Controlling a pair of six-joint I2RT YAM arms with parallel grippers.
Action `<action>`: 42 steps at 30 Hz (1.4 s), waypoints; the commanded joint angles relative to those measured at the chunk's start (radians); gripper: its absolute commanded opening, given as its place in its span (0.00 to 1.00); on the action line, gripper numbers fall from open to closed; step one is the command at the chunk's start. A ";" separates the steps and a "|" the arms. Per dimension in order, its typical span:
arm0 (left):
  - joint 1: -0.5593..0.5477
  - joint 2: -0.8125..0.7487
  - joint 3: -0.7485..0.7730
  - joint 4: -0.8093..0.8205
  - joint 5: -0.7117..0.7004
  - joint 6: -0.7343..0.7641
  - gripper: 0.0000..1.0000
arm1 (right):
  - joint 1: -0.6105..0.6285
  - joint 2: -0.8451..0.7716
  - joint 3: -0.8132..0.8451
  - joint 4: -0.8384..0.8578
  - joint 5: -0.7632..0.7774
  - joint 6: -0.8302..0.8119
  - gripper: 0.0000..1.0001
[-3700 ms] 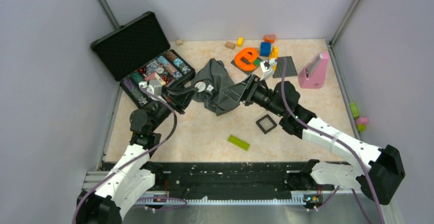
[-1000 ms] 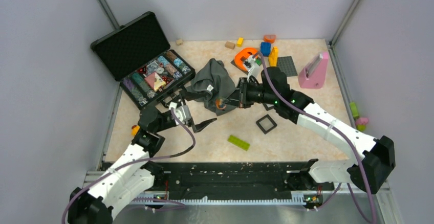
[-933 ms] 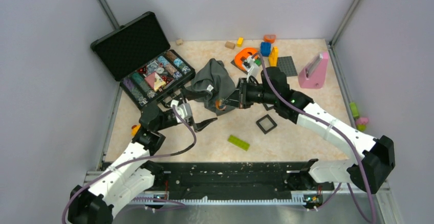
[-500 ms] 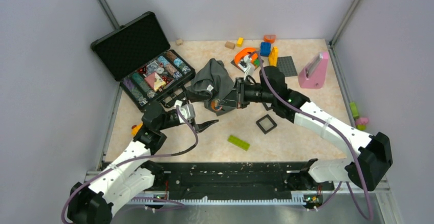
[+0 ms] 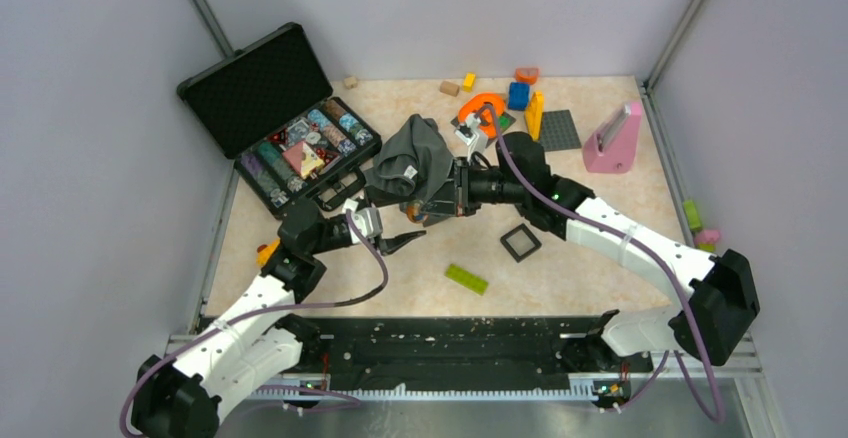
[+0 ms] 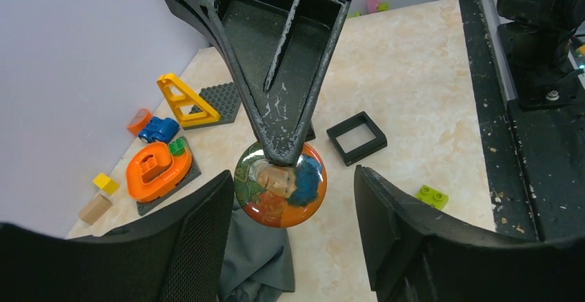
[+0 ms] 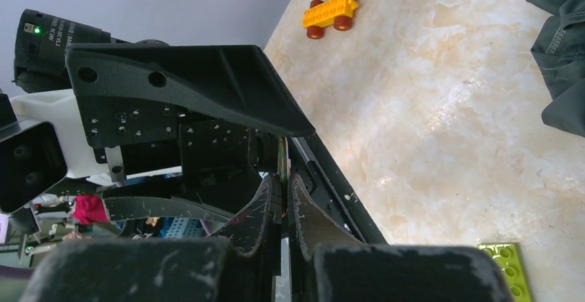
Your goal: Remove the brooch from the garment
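The brooch point(image 6: 281, 185) is a small round badge with a painted portrait on orange. My right gripper point(image 7: 283, 181) is shut on its upper rim and holds it in the air, off the garment point(image 5: 415, 158). In the right wrist view the brooch point(image 7: 282, 157) shows edge-on between the pads. My left gripper point(image 6: 293, 178) is open, one finger on each side of the brooch with a gap on both sides. The dark grey garment point(image 6: 259, 260) lies crumpled on the table just behind and below. From above, the brooch point(image 5: 412, 214) hangs at the garment's near edge.
An open black case point(image 5: 300, 143) of small items stands at the back left. A black square frame point(image 5: 520, 243) and a green brick point(image 5: 466, 278) lie near the middle. An orange letter toy point(image 5: 480, 113), bricks and a pink stand point(image 5: 612, 138) are at the back.
My right gripper has carried the brooch leftward, away from the garment, in between the left gripper's fingers. The left jaws have opened and are now starting to close around it.
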 commanded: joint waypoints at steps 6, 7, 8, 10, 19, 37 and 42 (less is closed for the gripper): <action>-0.005 -0.019 0.036 0.014 0.021 0.025 0.57 | 0.010 0.001 0.030 0.052 -0.001 0.018 0.00; -0.005 -0.019 0.036 0.015 0.020 0.027 0.56 | 0.010 0.003 0.029 0.056 -0.003 0.023 0.00; -0.005 -0.021 0.035 0.017 0.021 0.027 0.56 | 0.010 0.006 0.026 0.059 -0.006 0.028 0.00; -0.005 -0.023 0.030 0.030 0.022 0.026 0.63 | 0.010 0.013 0.023 0.066 -0.014 0.038 0.00; -0.005 -0.039 0.027 0.024 0.009 0.037 0.64 | 0.010 0.014 0.026 0.076 -0.017 0.050 0.00; -0.005 -0.021 0.035 -0.031 -0.011 0.080 0.39 | -0.016 -0.022 0.049 -0.062 0.067 -0.025 0.60; -0.005 -0.004 -0.004 -0.042 -0.064 0.074 0.39 | -0.059 -0.105 0.051 -0.298 0.296 -0.127 0.94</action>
